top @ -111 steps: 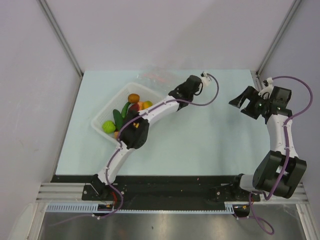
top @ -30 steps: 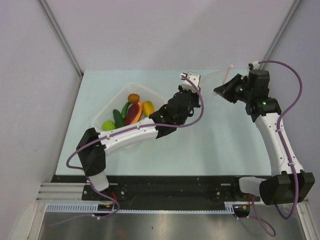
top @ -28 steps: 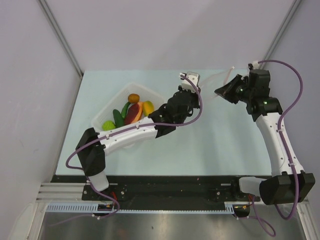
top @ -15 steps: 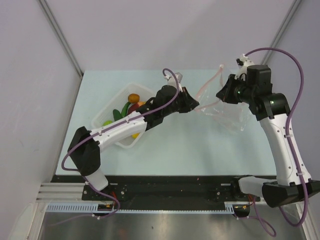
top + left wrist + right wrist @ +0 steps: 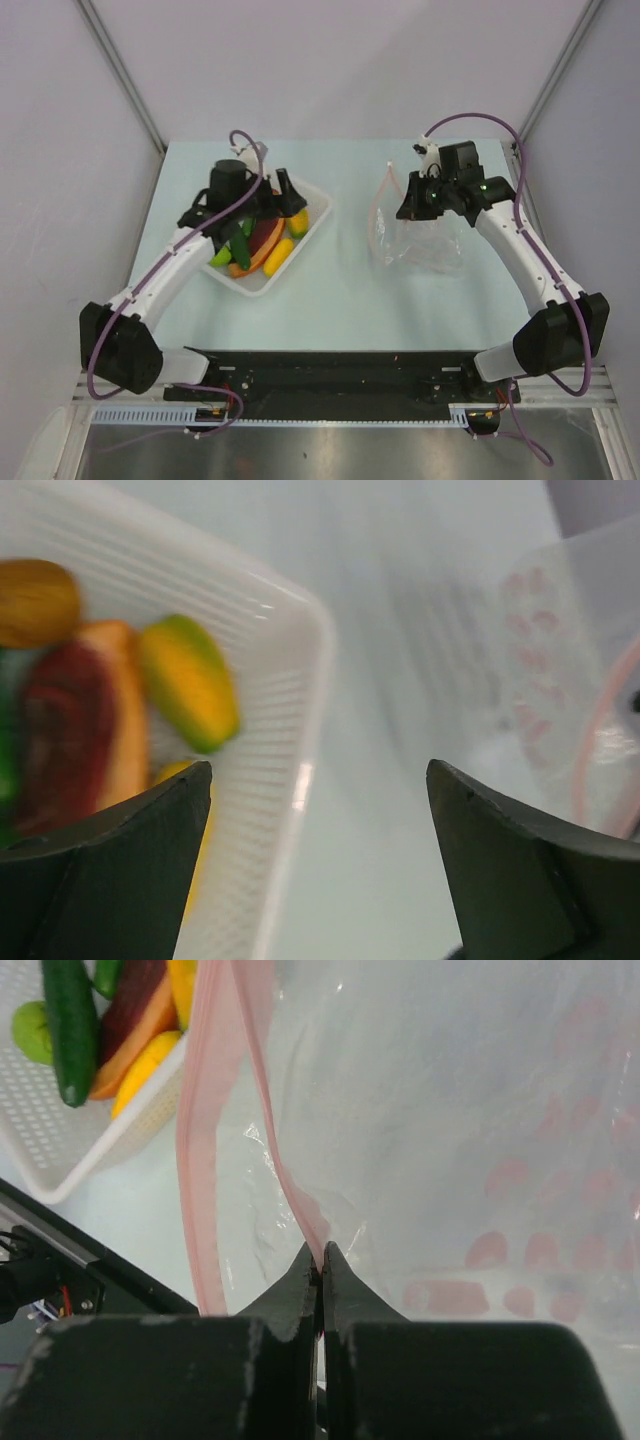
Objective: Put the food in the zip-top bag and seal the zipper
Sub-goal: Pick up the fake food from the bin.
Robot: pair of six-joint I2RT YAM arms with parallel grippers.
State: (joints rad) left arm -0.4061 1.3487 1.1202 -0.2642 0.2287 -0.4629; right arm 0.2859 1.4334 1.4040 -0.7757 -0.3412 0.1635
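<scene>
Back over the tray (image 5: 258,283), left hand (image 5: 320,780) agape, empty; right hand (image 5: 321,1260) tight on the zipper (image 5: 203,1110).

The white tray (image 5: 50,1130), finely gridded, holds food (image 5: 130,1030) in green, lime, yellow, orange and dark red. The clear zip-top bag (image 5: 450,1110) has pink printed marks and a pink-red zipper (image 5: 205,1140). The surface (image 5: 340,290) is pale mint.
</scene>
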